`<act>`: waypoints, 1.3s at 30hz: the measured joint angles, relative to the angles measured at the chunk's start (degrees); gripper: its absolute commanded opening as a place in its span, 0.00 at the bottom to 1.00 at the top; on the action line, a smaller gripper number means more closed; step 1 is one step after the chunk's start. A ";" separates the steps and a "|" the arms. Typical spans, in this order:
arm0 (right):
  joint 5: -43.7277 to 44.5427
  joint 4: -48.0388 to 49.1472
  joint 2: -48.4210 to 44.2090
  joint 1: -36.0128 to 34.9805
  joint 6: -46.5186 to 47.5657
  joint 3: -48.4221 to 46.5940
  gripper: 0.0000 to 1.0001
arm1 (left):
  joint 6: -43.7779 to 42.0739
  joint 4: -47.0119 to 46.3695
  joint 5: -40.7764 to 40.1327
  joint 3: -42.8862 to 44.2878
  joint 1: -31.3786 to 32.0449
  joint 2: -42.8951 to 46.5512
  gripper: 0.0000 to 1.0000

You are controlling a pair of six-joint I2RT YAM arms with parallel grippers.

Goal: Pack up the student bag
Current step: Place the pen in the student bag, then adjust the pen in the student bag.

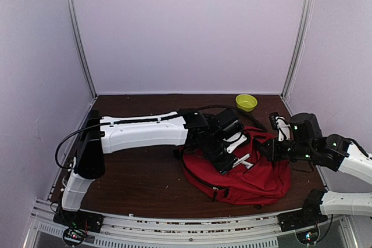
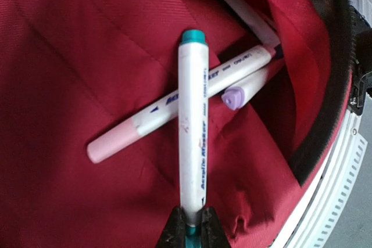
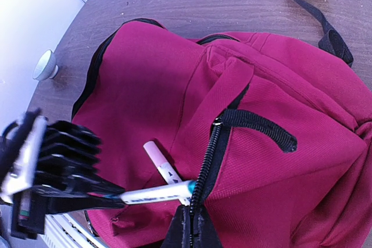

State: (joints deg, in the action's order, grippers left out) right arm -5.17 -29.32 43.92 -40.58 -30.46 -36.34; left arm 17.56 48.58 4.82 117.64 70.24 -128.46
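The red student bag [image 1: 256, 179] lies on the dark table at the right. My left gripper [image 2: 193, 227] is shut on the teal cap of a white marker, which points into the bag's opening. Under it a pink-capped marker [image 2: 174, 114] lies across the red fabric [image 2: 70, 85], and a purple-capped marker [image 2: 244, 88] sticks out of the pocket. My right gripper [image 3: 192, 225] is shut on the black zipper edge [image 3: 209, 161] of the bag, holding the opening up. The teal marker [image 3: 157, 193] and the pink marker [image 3: 160, 161] show beside that zipper.
A yellow bowl [image 1: 246, 102] stands at the back of the table, behind the bag. A black strap [image 3: 319, 21] trails from the bag toward it. A small white cup [image 3: 45, 65] sits on the table left of the bag. White walls enclose the table.
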 measured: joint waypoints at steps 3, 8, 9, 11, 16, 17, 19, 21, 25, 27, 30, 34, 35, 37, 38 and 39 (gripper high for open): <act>-0.02 0.31 0.00 -0.07 0.00 0.26 0.00 | 0.61 1.64 1.01 3.19 0.00 -2.51 0.00; -0.04 0.52 0.00 -0.07 0.00 0.37 0.00 | 2.54 2.62 3.32 10.97 0.00 -6.45 0.01; -0.04 0.52 0.00 -0.07 0.00 0.39 0.00 | 3.17 2.62 4.04 13.18 0.00 -7.50 0.03; -0.04 0.57 0.00 -0.07 0.00 0.39 0.00 | 4.46 2.05 5.25 16.11 0.00 -9.03 0.04; -0.07 0.85 -0.11 -0.09 0.00 0.98 0.00 | 9.07 -1.05 8.13 18.12 -0.04 -11.19 0.05; -0.07 0.85 -0.11 -0.07 -0.02 1.01 0.00 | 9.97 -1.77 8.66 18.12 -0.07 -11.54 0.05; -0.07 0.85 -0.11 -0.07 -0.09 1.05 0.00 | 11.87 -3.91 9.99 18.14 -0.07 -12.48 0.06; -0.07 0.85 -0.13 -0.07 -0.42 1.05 0.00 | 13.44 -6.08 11.04 18.14 -0.11 -13.27 0.06; -0.48 0.90 -0.26 -0.07 -0.98 1.05 0.00 | 15.82 -9.44 12.13 18.27 -0.22 -14.10 0.06; -0.57 0.87 -0.57 -0.07 -1.03 1.05 0.00 | 16.37 -10.45 12.26 18.27 -0.37 -14.16 0.06; -0.61 0.85 -1.18 -0.07 -1.01 1.05 0.00 | 16.81 -12.00 12.63 18.27 -0.57 -14.16 0.11; -0.57 0.76 -1.79 -0.07 -0.96 1.05 0.00 | 16.92 -13.22 13.92 17.70 -0.81 -14.14 0.24; -0.57 0.70 -1.90 -0.07 -0.96 1.05 0.00 | 16.92 -13.99 14.21 17.07 -0.81 -14.12 0.28; -0.79 0.42 -2.12 -0.07 -0.98 1.05 0.00 | 16.90 -15.61 14.53 15.34 -0.87 -14.01 0.35; -0.87 0.35 -2.19 -0.07 -0.98 1.05 0.00 | 16.87 -16.39 14.64 14.53 -0.87 -13.97 0.38; -0.90 0.33 -2.25 -0.07 -0.98 1.05 0.00 | 16.81 -17.20 14.88 13.55 -0.92 -13.94 0.42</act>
State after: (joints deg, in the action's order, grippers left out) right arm -6.07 -28.99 41.67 -40.64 -31.44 -35.29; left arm 34.37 31.38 19.70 131.20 69.32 -142.41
